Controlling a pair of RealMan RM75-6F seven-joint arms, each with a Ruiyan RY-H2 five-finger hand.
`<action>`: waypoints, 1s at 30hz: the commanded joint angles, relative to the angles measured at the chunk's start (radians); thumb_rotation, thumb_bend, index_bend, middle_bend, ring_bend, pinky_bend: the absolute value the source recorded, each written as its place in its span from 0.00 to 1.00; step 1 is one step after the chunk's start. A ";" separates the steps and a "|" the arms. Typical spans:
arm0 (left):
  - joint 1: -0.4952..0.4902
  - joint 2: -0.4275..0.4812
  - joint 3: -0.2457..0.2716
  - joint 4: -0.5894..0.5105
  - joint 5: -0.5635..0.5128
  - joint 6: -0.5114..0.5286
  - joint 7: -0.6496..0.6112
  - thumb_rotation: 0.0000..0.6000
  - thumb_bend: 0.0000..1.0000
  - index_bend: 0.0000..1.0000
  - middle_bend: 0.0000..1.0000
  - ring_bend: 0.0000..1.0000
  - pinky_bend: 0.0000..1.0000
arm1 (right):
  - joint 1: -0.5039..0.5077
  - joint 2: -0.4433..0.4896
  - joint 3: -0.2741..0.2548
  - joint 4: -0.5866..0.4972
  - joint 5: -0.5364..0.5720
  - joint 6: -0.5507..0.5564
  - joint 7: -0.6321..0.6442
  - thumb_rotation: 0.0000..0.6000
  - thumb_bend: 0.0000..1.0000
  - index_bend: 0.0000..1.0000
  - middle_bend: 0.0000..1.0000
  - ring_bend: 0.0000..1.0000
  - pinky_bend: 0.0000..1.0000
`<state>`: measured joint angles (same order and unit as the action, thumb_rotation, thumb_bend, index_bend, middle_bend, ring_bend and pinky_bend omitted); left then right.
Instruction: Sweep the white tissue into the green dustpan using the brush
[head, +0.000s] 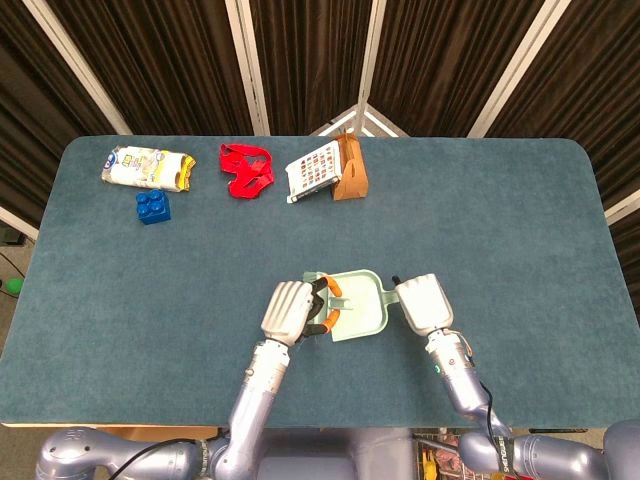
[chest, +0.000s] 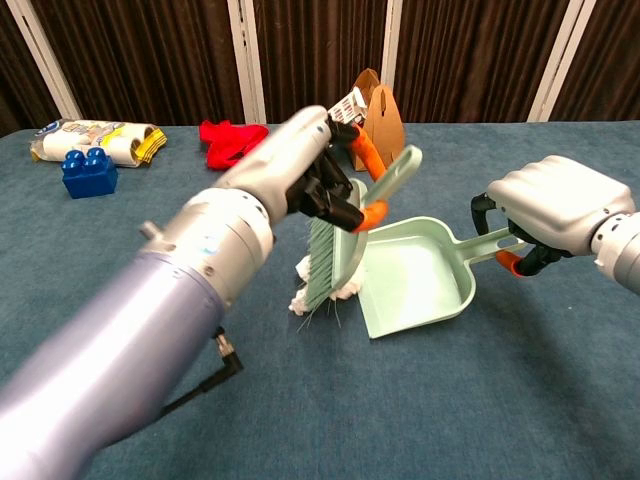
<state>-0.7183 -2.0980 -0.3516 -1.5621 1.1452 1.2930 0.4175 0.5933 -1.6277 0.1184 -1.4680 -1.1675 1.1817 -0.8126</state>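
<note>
Chest view shows one white tissue (chest: 322, 293) on the bench (chest: 520, 400), just at the open mouth of the one green dustpan (chest: 415, 280), partly hidden behind the bristles. One brush (chest: 345, 245) stands tilted above it, bristles lifted above the tissue, handle pointing up and to the right. The left hand (chest: 300, 165) grasps the brush with its fingers clenched around it. The right hand (chest: 560, 215) holds the dustpan handle; the dustpan's long axis runs from this handle leftward, mouth toward the tissue. Further back lie one blue block (head: 152, 206), one red cloth (head: 246, 168), one snack packet (head: 146, 167) and one brown paper bag (head: 350, 178).
</note>
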 joint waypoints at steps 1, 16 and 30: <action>0.030 0.066 0.006 -0.083 0.023 0.013 -0.010 1.00 0.66 0.81 1.00 1.00 1.00 | 0.002 0.001 0.002 -0.009 0.001 0.002 -0.009 1.00 0.51 0.76 0.96 0.92 0.94; 0.065 0.265 0.023 -0.234 0.004 -0.009 0.065 1.00 0.66 0.81 1.00 1.00 1.00 | 0.002 -0.010 -0.005 -0.018 0.006 0.006 -0.027 1.00 0.51 0.76 0.96 0.92 0.94; 0.072 0.220 0.089 -0.092 -0.024 -0.036 0.013 1.00 0.66 0.81 1.00 1.00 1.00 | 0.003 -0.027 -0.008 0.004 0.012 0.001 -0.029 1.00 0.51 0.76 0.96 0.92 0.94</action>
<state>-0.6439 -1.8631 -0.2678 -1.6693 1.1203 1.2609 0.4409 0.5964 -1.6549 0.1104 -1.4636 -1.1553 1.1821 -0.8420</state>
